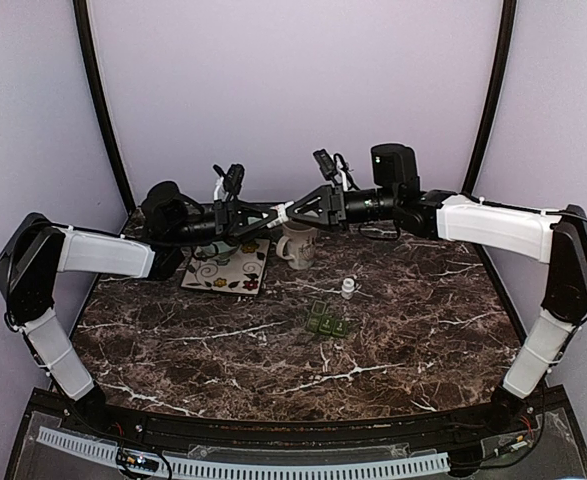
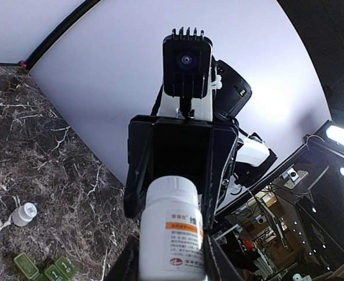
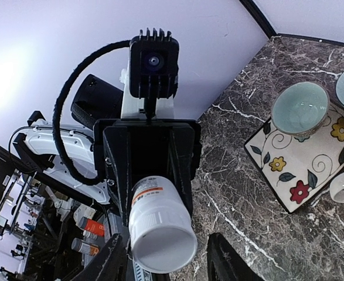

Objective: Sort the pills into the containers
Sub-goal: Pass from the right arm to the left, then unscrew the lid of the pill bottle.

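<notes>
One pill bottle (image 2: 173,231) in left gripper (image 2: 172,264)

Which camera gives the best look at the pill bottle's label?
Left wrist: the pill bottle fills the foreground, label facing the lens. Right wrist shows mostly its blank white end; the top view only a tiny white sliver.

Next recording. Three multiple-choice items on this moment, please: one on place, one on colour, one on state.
1. Where on the table does the green pill organiser lie? A far-left corner; B around the middle; C right edge.
2. The pill bottle has a body that is: A white; B amber; C blue.
3. Which tool grips it? A left; B right; C neither.
Key: B, it sits midway between both arms; A, white with an orange label; A, the left tool clamps it, the right tool stands open.
</notes>
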Motion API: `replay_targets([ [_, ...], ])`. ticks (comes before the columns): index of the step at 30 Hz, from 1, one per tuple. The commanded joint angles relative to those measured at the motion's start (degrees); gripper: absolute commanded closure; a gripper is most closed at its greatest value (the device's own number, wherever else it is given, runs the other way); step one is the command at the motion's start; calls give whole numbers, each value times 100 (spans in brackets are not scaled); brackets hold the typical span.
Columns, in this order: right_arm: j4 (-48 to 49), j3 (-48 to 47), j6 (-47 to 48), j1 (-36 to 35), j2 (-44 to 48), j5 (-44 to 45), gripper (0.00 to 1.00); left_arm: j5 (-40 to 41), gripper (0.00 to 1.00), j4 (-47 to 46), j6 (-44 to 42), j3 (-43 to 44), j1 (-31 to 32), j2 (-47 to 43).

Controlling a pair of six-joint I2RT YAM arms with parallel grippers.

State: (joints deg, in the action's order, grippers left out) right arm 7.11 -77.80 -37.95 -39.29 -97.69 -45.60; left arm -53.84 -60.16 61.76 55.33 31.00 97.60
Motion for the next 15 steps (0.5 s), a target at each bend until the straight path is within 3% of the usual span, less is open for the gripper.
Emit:
replay_targets([
  [1,-192,86,226,68,304,-34,51,-123,96,100,-277,160,-66,-119],
  [10,-421,213,323,138,495,-37,43,-259,97,174,-370,197,-134,-87],
  [15,-487,325,126,271,587,-72,42,-356,99,695,-810,296,-152,-189],
])
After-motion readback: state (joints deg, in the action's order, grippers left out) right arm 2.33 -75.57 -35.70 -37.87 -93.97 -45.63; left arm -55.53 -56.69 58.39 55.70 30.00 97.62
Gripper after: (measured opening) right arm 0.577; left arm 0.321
